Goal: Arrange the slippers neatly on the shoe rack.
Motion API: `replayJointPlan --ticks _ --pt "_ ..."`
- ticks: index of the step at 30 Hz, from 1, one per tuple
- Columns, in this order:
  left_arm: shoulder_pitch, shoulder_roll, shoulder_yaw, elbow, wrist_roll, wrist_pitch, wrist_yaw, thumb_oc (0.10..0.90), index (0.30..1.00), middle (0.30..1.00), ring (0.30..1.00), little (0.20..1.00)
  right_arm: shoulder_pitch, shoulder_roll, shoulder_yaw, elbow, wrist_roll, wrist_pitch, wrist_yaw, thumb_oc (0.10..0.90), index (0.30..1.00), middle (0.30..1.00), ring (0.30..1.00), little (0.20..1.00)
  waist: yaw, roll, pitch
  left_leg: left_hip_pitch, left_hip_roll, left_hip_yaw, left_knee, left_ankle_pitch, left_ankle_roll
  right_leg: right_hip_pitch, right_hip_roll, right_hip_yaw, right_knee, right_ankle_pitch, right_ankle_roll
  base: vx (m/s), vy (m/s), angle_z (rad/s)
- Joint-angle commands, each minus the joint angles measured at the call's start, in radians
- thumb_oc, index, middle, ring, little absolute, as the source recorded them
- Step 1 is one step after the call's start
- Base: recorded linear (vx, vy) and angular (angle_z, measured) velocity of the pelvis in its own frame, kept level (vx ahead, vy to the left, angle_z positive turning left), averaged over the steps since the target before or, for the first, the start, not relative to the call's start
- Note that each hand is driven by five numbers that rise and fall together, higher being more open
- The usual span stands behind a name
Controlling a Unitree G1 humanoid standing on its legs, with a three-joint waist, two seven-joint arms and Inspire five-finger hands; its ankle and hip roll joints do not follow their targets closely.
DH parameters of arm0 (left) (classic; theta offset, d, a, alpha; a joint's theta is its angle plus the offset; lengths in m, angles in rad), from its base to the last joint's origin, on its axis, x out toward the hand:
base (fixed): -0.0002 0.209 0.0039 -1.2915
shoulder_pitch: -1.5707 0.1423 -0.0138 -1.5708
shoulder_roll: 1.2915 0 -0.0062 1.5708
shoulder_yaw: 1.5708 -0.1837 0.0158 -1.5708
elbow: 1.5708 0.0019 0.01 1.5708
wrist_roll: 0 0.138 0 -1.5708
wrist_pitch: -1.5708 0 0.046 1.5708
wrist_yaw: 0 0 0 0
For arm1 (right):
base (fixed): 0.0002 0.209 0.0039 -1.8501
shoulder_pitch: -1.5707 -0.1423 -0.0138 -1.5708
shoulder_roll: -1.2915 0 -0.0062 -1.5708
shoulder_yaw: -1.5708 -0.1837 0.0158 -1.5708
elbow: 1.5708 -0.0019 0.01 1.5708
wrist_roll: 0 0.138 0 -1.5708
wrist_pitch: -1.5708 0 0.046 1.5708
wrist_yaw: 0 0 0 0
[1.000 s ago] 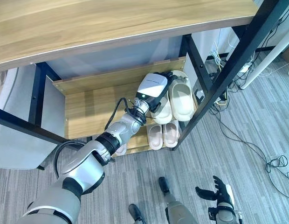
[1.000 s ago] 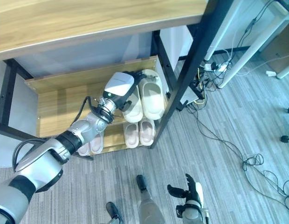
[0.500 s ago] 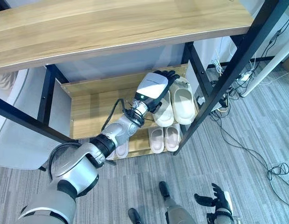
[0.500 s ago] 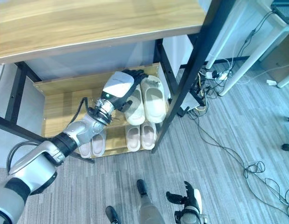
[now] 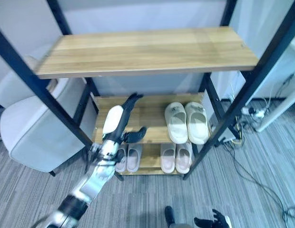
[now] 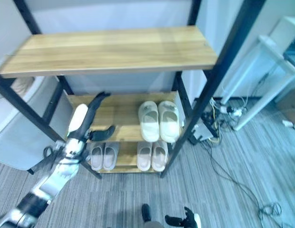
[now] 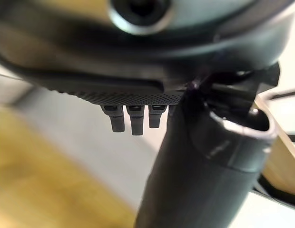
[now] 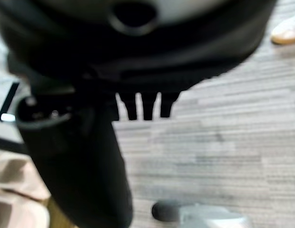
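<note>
Task looks essentially finished. 1 cream pair (image 5: 187,122) set side by side on the right of the middle shelf (image 5: 150,114), toes toward the back, touching or nearly touching. 2 more pairs on the bottom shelf (image 5: 151,164): a pale pink pair (image 5: 176,157) under the cream pair, and a greyish pair (image 5: 128,157) further left, each pair lined up straight with toes the same way. No slipper seen on the floor (image 5: 252,190) or lying crooked.

Left hand (image 5: 120,119) raised in front of the left part of the rack (image 5: 152,102), fingers straight, thumb spread out, holding nothing, well apart from the cream pair. Right hand (image 5: 213,222) low at the bottom edge, over the floor, fingers loosely spread, holding nothing.

Left to do, judging from this: nothing obvious.
</note>
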Motion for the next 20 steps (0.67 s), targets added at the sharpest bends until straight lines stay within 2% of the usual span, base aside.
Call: replayJointPlan --ticks 1,3,5,8,9,10,11,12,13,14,15,16,17,20 --pt "0.007 0.009 0.065 -0.013 -0.326 -0.142 -0.196 0.8 0.9 0.9 0.9 0.9 -0.02 -0.051 -0.036 0.027 -0.03 -0.013 -0.007 0.8 0.9 0.9 0.9 0.9 0.01 -0.001 -0.066 -0.006 0.02 -0.075 0.004 -0.034 -0.033 0.093 -0.05 -0.084 0.013 -0.128 0.118 -0.06 0.069 0.2" --pt "0.068 0.028 0.092 0.013 -0.447 -0.119 -0.278 0.8 0.9 0.9 0.9 0.9 -0.004 -0.05 -0.06 0.052 -0.021 0.0 0.008 0.8 0.9 0.9 0.9 0.9 0.015 -0.005 -0.073 -0.001 0.018 -0.076 0.004 -0.034 -0.031 0.1 -0.053 -0.088 0.013 -0.126 0.119 -0.06 0.064 0.16" --pt "0.119 0.002 0.126 0.07 -0.572 -0.088 -0.33 0.8 0.9 0.9 0.9 0.9 0.002 -0.046 -0.079 0.077 -0.001 0.008 0.02 0.8 0.9 0.9 0.9 0.9 0.016 -0.013 -0.076 0.0 0.016 -0.083 0.004 -0.031 -0.03 0.103 -0.054 -0.09 0.013 -0.12 0.117 -0.06 0.031 0.09" --pt "0.171 -0.004 0.147 0.115 -0.598 -0.072 -0.356 0.8 0.9 0.9 0.9 0.9 0.006 -0.043 -0.097 0.093 0.018 0.013 0.031 0.8 0.9 0.9 0.9 0.9 0.02 -0.02 -0.077 -0.001 0.013 -0.087 0.004 -0.029 -0.028 0.105 -0.056 -0.091 0.013 -0.116 0.117 -0.05 0.032 0.04" --pt "0.22 -0.031 0.163 0.201 -0.585 -0.049 -0.362 0.8 0.9 0.9 0.9 0.9 0.015 -0.036 -0.116 0.106 0.048 0.01 0.041 0.8 0.9 0.9 0.9 0.9 0.023 -0.024 -0.078 0.003 0.01 -0.089 0.004 -0.031 -0.024 0.111 -0.059 -0.092 0.013 -0.114 0.117 -0.02 0.034 0.0" --pt "0.22 -0.032 0.162 0.203 -0.584 -0.05 -0.362 0.8 0.9 0.9 0.9 0.9 0.016 -0.037 -0.116 0.106 0.049 0.01 0.041 0.8 0.9 0.9 0.9 0.9 0.023 -0.023 -0.078 0.004 0.01 -0.09 0.004 -0.031 -0.024 0.112 -0.059 -0.092 0.013 -0.115 0.117 -0.03 0.041 -0.02" --pt "0.231 -0.055 0.171 0.277 -0.577 -0.038 -0.36 0.8 0.9 0.9 0.9 0.9 0.021 -0.037 -0.125 0.109 0.064 0.004 0.045 0.8 0.9 0.9 0.9 0.9 0.025 -0.025 -0.078 0.008 0.009 -0.089 0.004 -0.032 -0.022 0.117 -0.06 -0.093 0.013 -0.115 0.116 0.0 0.0 0.0" --pt "0.224 -0.094 0.211 0.442 -0.505 -0.029 -0.305 0.8 0.9 0.9 0.9 0.9 0.015 -0.041 -0.151 0.115 0.108 -0.002 0.055 0.8 0.9 0.9 0.9 0.9 0.026 -0.032 -0.078 0.014 0.006 -0.091 0.004 -0.033 -0.021 0.124 -0.062 -0.095 0.013 -0.116 0.115 0.0 0.0 0.0" --pt "0.221 -0.096 0.21 0.446 -0.503 -0.031 -0.303 0.8 0.9 0.9 0.9 0.9 0.014 -0.042 -0.151 0.115 0.109 -0.003 0.056 0.8 0.9 0.9 0.9 0.9 0.026 -0.031 -0.076 0.015 0.006 -0.092 0.004 -0.033 -0.021 0.125 -0.062 -0.095 0.013 -0.117 0.115 -0.04 0.022 -0.03" --pt "0.206 -0.143 0.253 0.628 -0.483 -0.007 -0.268 0.8 0.9 0.9 0.9 0.9 0.012 -0.05 -0.15 0.112 0.119 -0.011 0.062 0.8 0.9 0.9 0.9 0.9 0.026 -0.037 -0.076 0.017 0.004 -0.095 0.004 -0.032 -0.02 0.126 -0.064 -0.096 0.013 -0.116 0.113 -0.02 0.006 -0.05" --pt "0.203 -0.145 0.253 0.633 -0.483 -0.01 -0.267 0.8 0.9 0.9 0.9 0.9 0.01 -0.051 -0.15 0.113 0.119 -0.011 0.062 0.8 0.9 0.9 0.9 0.9 0.025 -0.036 -0.074 0.017 0.004 -0.096 0.004 -0.033 -0.02 0.127 -0.064 -0.097 0.013 -0.117 0.113 -0.05 0.005 -0.03" --pt "0.147 -0.178 0.299 0.863 -0.419 0.018 -0.185 0.8 0.9 0.9 0.9 0.9 -0.014 -0.052 -0.143 0.131 0.139 -0.017 0.069 0.8 0.9 0.9 0.9 0.9 0.028 -0.044 -0.075 0.017 0.001 -0.101 0.004 -0.032 -0.02 0.125 -0.065 -0.099 0.013 -0.116 0.111 -0.04 0.003 0.02" --pt "0.127 -0.202 0.328 0.982 -0.421 0.037 -0.162 0.8 0.9 0.9 0.9 0.9 -0.021 -0.039 -0.135 0.132 0.173 -0.023 0.083 0.8 0.9 0.9 0.9 0.9 0.03 -0.046 -0.074 0.018 -0.001 -0.103 0.004 -0.032 -0.02 0.125 -0.066 -0.099 0.013 -0.116 0.109 -0.05 0.009 0.04" --pt "0.087 -0.212 0.358 1.226 -0.33 0.115 -0.087 0.8 0.9 0.9 0.9 0.9 -0.066 -0.017 -0.11 0.138 0.258 -0.037 0.118 0.8 0.9 0.9 0.9 0.9 0.034 -0.052 -0.077 0.02 -0.004 -0.104 0.004 -0.034 -0.02 0.124 -0.068 -0.099 0.013 -0.115 0.107 -0.01 0.006 0.01"
